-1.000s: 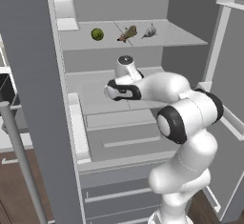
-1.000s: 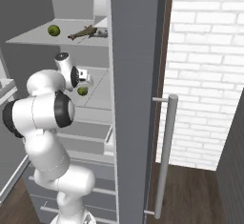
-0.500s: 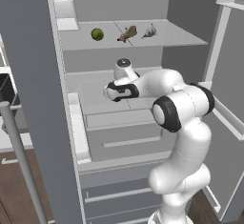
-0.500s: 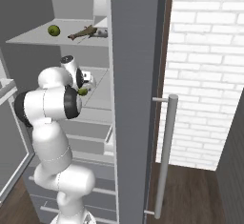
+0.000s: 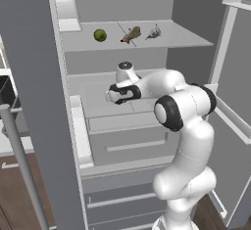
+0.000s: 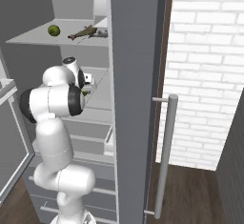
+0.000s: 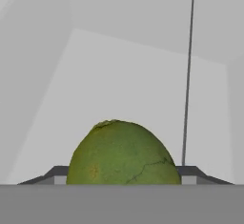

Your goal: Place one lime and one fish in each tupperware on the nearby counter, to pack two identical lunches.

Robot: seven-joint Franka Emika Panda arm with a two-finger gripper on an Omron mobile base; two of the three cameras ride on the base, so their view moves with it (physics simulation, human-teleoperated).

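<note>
Green lime (image 7: 124, 154) between the pincer (image 7: 124, 176) tips, grip unclear, fridge shelf (image 5: 186, 38) bearing another lime (image 5: 100, 34), two fish (image 5: 131, 34)

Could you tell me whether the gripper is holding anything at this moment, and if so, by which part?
It cannot be told for certain. A lime sits between the gripper's fingertips, flanked at its sides, but a firm hold is not visible.

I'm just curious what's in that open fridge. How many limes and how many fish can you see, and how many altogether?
Limes: 2, one on the upper shelf, one between the gripper's fingertips
Fish: 2, one brown, one silvery grey
Total: 4
</note>
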